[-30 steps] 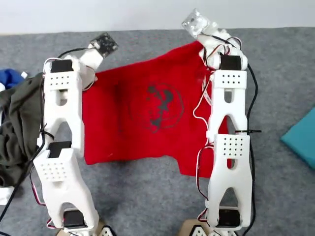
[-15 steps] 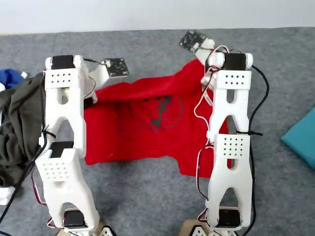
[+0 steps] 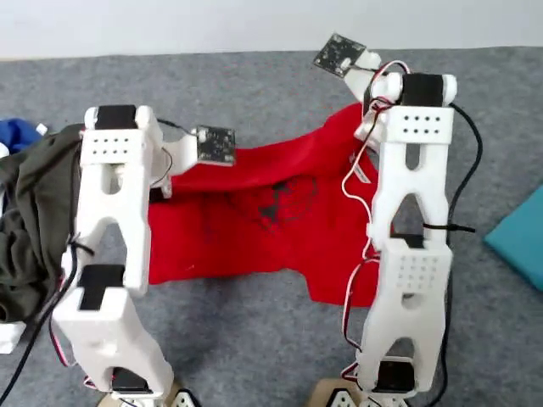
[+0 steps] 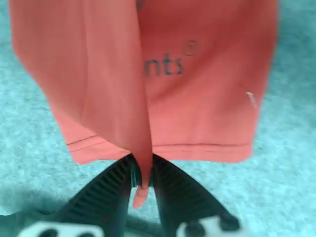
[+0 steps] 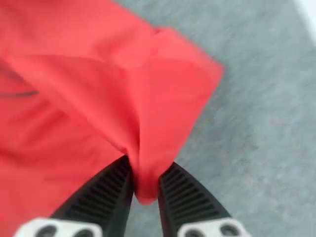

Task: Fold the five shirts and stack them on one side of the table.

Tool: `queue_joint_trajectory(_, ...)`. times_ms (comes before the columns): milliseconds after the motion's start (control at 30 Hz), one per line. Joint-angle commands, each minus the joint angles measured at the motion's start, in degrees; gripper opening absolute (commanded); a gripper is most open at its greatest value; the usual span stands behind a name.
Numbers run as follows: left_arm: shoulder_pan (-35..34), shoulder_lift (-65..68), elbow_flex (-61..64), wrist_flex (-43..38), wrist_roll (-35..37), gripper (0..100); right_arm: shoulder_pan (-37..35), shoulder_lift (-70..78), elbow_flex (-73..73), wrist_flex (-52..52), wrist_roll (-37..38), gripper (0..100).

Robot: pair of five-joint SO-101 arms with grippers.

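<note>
A red shirt [image 3: 263,216] with a dark print lies across the grey table between the two arms, its far edge lifted off the cloth. My left gripper [image 4: 142,174] is shut on a pinched fold of the red shirt [image 4: 163,74], which hangs from the black jaws. My right gripper [image 5: 144,185] is shut on a bunched corner of the red shirt [image 5: 98,89]. From above, the left arm [image 3: 114,170] holds the shirt's far left edge and the right arm [image 3: 411,144] its far right corner.
A dark olive garment [image 3: 30,220] is heaped at the table's left edge with a blue one [image 3: 17,131] behind it. A teal garment [image 3: 522,233] lies at the right edge. Grey table [image 3: 254,339] shows in front of the red shirt.
Both arms have pulled back toward the near side, drawing the shirt's far edge up and over the print. The visible red area has grown shorter front to back.
</note>
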Motion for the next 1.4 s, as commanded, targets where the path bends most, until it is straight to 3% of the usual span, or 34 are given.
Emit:
queue_joint_trajectory(0, 0.2, -6.8, 4.4, 1.8, -2.6, 0, -0.9, -12.9, 14.9, 2.2, -1.0, 0.9)
queue_joint_trajectory(467, -6.2, -8.3, 10.8, 1.7, -12.1, 0, -1.1, -35.7, 51.2, 2.1, -1.7, 0.9)
queue_joint_trajectory(833, -6.2, -8.9, 13.9, 1.8, -12.1, 0, -1.7, -43.9, 58.5, 2.4, -1.6, 0.9)
queue_joint_trajectory(1367, -5.1, -8.9, 15.5, 1.8, -12.0, 0, -2.4, -64.6, 87.8, 2.3, 4.0, 0.9)
